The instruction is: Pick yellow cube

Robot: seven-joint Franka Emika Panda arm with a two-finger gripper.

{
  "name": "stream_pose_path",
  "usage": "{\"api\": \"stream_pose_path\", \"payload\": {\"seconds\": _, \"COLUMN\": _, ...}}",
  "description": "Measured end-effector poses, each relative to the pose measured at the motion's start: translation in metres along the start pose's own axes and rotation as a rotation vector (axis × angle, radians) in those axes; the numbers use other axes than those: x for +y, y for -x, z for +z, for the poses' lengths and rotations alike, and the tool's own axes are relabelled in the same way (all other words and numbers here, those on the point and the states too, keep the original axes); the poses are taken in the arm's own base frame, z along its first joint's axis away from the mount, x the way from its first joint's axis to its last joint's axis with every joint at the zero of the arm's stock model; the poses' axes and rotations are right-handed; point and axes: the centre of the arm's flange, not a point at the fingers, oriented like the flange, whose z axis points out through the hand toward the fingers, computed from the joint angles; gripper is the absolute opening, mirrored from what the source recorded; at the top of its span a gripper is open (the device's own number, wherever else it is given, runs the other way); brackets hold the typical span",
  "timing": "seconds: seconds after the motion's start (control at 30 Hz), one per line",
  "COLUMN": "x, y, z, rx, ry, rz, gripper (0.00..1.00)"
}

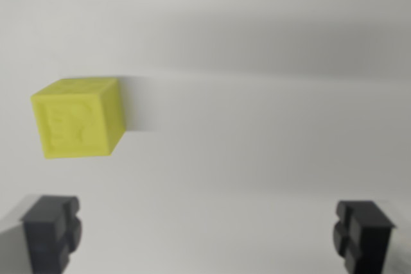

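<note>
A yellow cube with an embossed face sits on the white surface at the wrist view's left, a little above the middle height. My gripper is open, with its two dark fingertips at the bottom corners, one at the left and one at the right. The cube lies beyond the left fingertip, not between the fingers, and nothing is held.
A plain white surface fills the view, with a soft grey shadow band across the upper right.
</note>
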Motion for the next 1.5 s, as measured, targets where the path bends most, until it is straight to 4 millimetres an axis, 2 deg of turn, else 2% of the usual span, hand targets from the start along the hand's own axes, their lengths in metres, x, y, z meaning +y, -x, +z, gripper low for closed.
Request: {"api": "stream_pose_path", "payload": {"seconds": 1.5, "x": -0.046, "y": 0.077, "z": 0.112, "rx": 0.024, "ry": -0.029, "rz": -0.081, "gripper": 1.00}}
